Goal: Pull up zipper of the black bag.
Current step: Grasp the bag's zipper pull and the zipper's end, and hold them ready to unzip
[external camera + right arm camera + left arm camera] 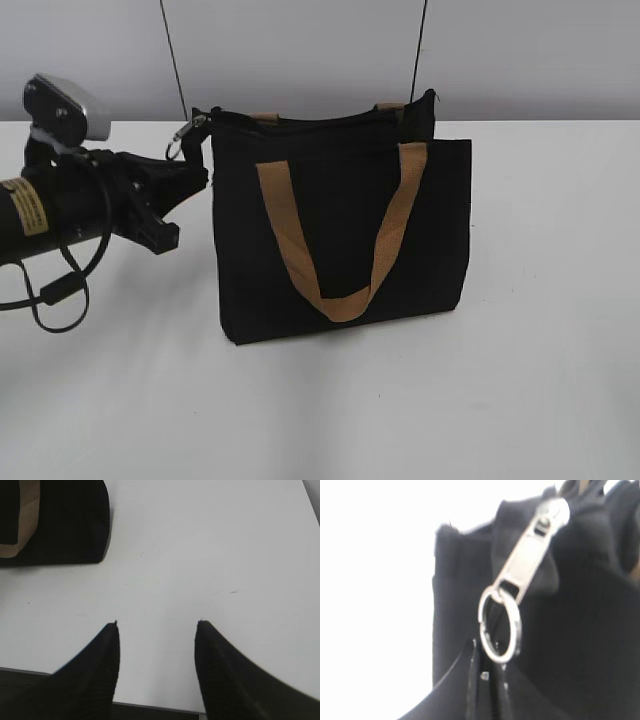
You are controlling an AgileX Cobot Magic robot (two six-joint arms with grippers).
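The black bag [440,230] stands upright mid-table with a tan handle [290,235] hanging down its front. The zipper [185,138], a silver slider with a pull tab and ring, sticks out from the bag's top left corner. In the left wrist view the zipper [530,545] slants down from the bag [580,630] to my left gripper [489,657], which is shut on the black fabric tab at the zipper's end, behind the ring. In the exterior view the left gripper [190,165] is just left of the bag. My right gripper [157,624] is open and empty over bare table, right of the bag's lower corner [70,525].
The white table [520,380] stretches around the bag. Its near edge [155,705] lies just under the right gripper. Two thin black cables [175,60] hang against the wall behind the bag. The left arm's loose cable [60,295] loops over the table at far left.
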